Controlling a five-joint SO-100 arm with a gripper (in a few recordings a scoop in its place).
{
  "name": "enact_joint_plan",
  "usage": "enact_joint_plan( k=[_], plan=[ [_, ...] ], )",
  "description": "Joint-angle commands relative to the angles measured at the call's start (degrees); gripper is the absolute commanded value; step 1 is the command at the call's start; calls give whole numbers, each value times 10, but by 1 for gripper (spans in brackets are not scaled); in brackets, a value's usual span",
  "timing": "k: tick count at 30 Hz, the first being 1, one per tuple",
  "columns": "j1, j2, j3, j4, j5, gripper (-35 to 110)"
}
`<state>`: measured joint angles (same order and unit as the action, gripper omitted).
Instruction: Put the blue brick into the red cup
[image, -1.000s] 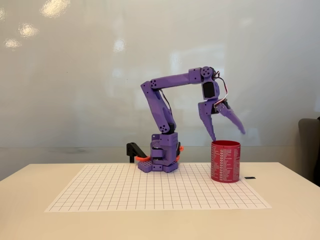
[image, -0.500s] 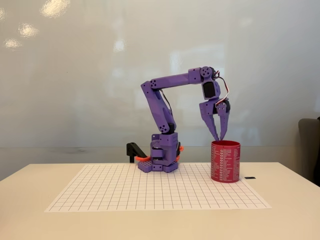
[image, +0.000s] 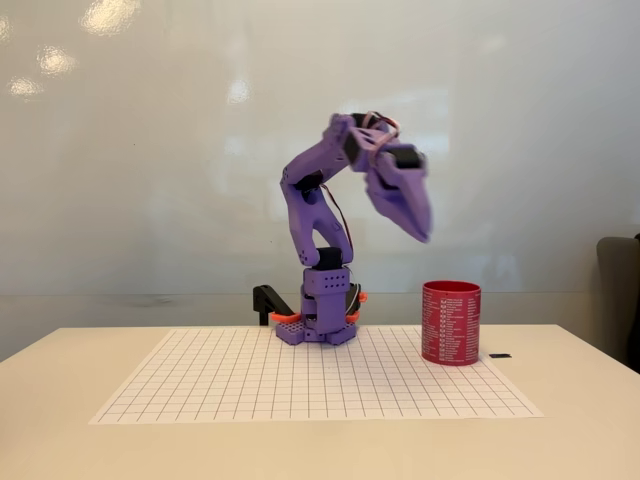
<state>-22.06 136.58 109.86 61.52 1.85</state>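
Since no blue brick shows anywhere on the grid mat (image: 300, 385) or the table (image: 60, 440), the drop looks like it's probably done, though that's just a read of the layout, because the inside of the cup can't be seen from this angle. Going left to right: the mat lies bare from its left edge across to the purple base (image: 322, 325), which stands at the back edge with a small black and orange bit just beside it on the left. The arm (image: 315, 200) rises from the base and folds up high, with the gripper (image: 415, 220) raised well above the table, pointing down and to the right. It's a bit motion-blurred, so whether its fingers are parted or pressed together can't be told, but nothing blue shows between them. Further right, the red cup (image: 451, 323) stands upright on the mat's right side, well below the gripper and apart from it, with fine white print running round its side. Just to its right, a tiny dark object (image: 500, 356) lies on the table. If the brick really is in the cup, nothing's left but parking the arm.
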Motion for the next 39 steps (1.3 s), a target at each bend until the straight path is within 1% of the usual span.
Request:
enact_joint_plan(
  k=[1, 3, 5, 9, 16, 20, 25, 31, 35, 39],
  plan=[
    [113, 102, -33, -13, -6, -1],
    [147, 146, -33, -9, -9, -1],
    [165, 200, -39, 20, -14, -1],
    [168, 314, -60, 110, -20, -1],
    [171, 454, -34, 192, -18, -1],
    [174, 518, 52, 189, -11, -1],
    [169, 526, 167, 183, -11, -1],
    [148, 526, 394, 115, -5, -1],
    [128, 526, 538, 92, 2, -1],
    [127, 526, 635, 76, -10, -1]
  ],
)
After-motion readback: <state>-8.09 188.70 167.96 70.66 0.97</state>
